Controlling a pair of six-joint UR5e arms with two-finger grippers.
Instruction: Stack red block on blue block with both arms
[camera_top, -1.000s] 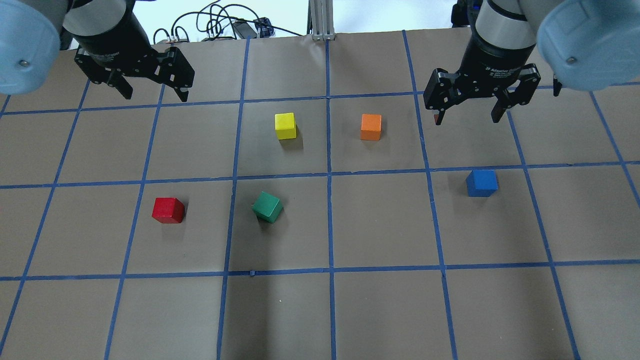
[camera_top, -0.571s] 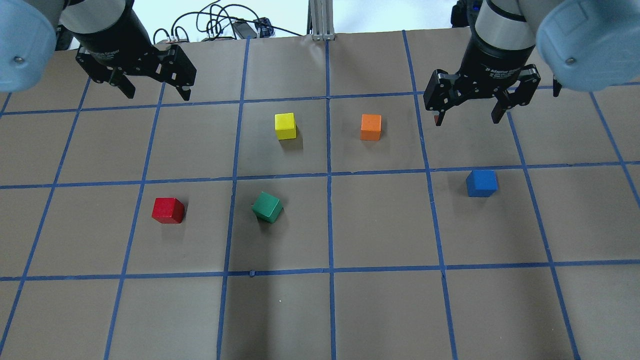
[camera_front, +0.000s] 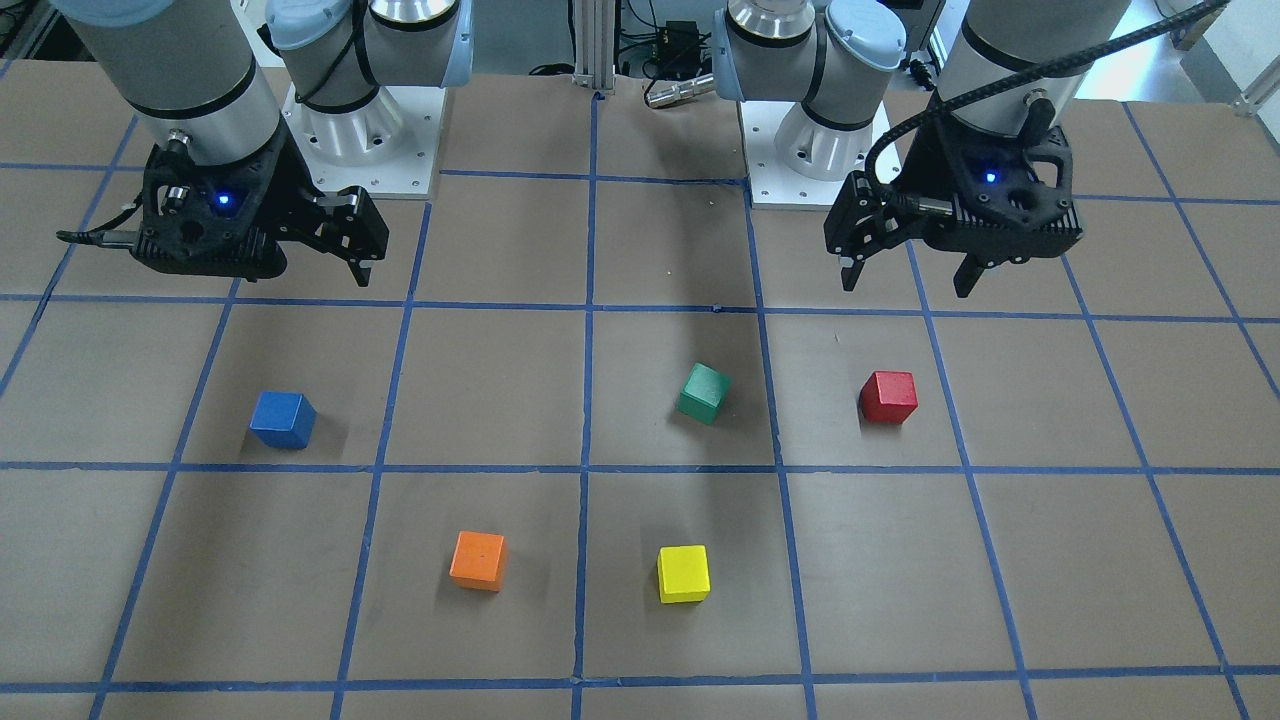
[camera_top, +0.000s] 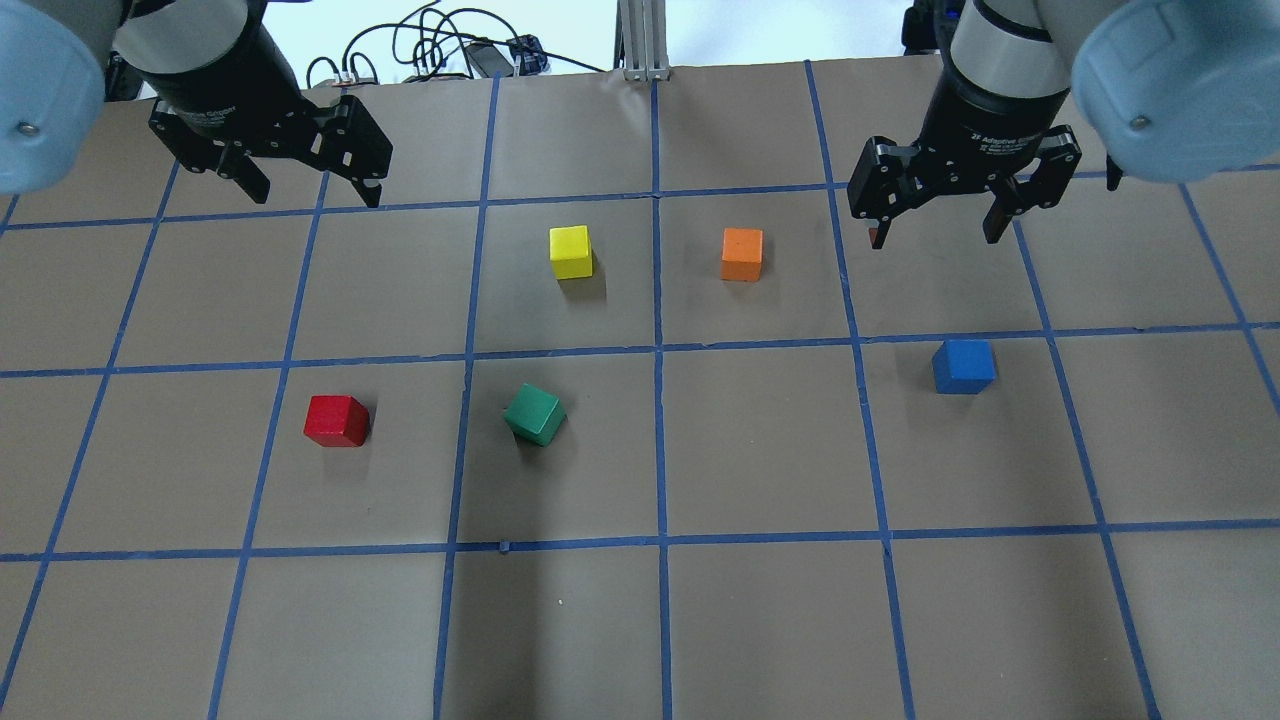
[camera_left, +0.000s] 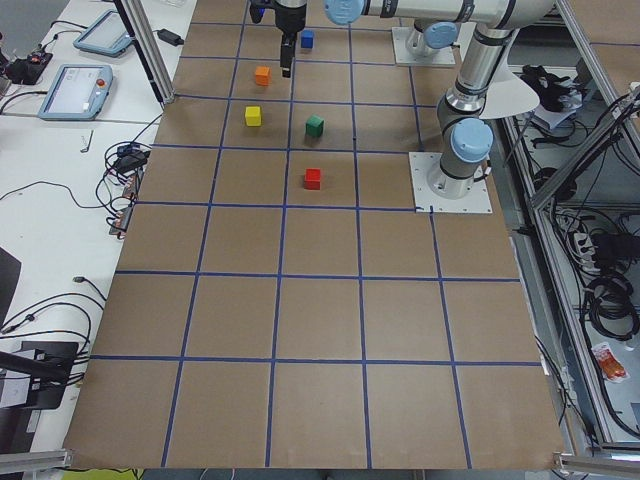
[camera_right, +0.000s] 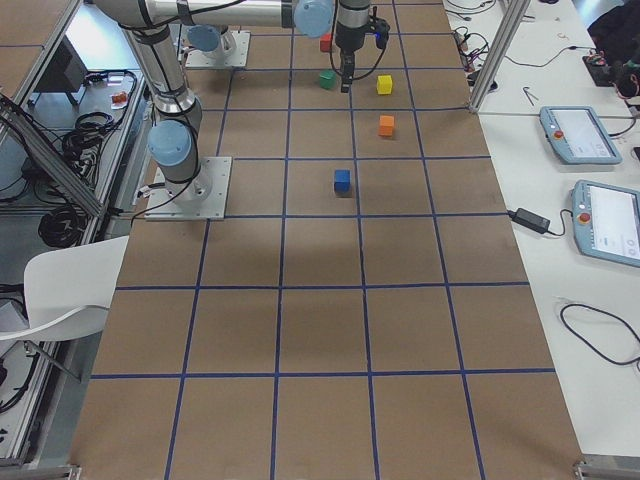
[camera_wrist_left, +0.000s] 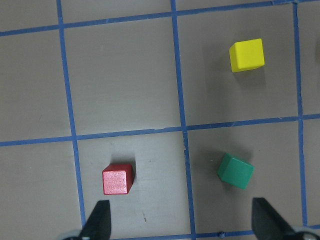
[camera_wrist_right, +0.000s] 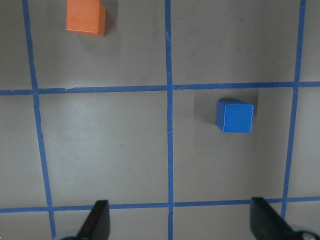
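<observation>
The red block (camera_top: 337, 420) sits alone on the paper at the left; it also shows in the front view (camera_front: 888, 396) and the left wrist view (camera_wrist_left: 118, 179). The blue block (camera_top: 963, 366) sits at the right, also in the front view (camera_front: 283, 419) and the right wrist view (camera_wrist_right: 235, 115). My left gripper (camera_top: 310, 190) hangs open and empty, high above the table beyond the red block. My right gripper (camera_top: 935, 225) hangs open and empty, high beyond the blue block.
A green cube (camera_top: 535, 413) lies turned, right of the red block. A yellow cube (camera_top: 571, 252) and an orange cube (camera_top: 742, 254) sit farther back near the middle. Blue tape lines grid the brown paper. Cables lie past the far edge.
My left gripper has drifted slightly; the right gripper and all the cubes have stayed put.
</observation>
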